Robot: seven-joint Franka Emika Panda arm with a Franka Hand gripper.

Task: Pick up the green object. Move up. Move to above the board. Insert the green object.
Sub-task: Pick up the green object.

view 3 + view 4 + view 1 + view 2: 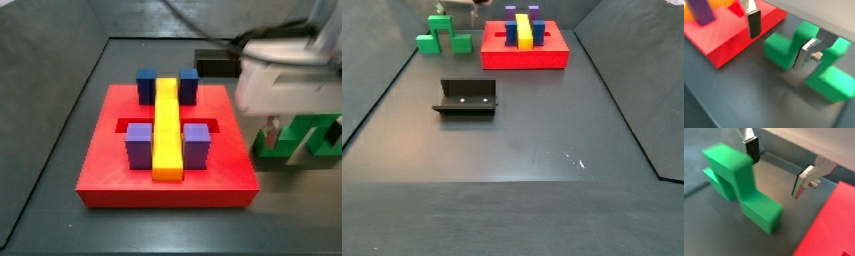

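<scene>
The claw (775, 168) is hanging low with its fingers apart, right by the green block (737, 183), gripping nothing. The green block is sitting on the dark floor (502, 140), just beside the red board (167, 170)

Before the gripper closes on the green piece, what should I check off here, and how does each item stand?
1. Gripper open: ok, the jaws stand apart in both wrist views.
2. Nothing held yet: ok, the gap between the fingers is empty.
3. Gripper over the green object: not ok, in a wrist view one finger is level with the raised cube and the other sits off to its side.
4. Green object upright on the floor beside the board: ok, apart from it.
5. Board slot free: ok where it shows.
6. Finger height against the piece: cannot tell.
</scene>
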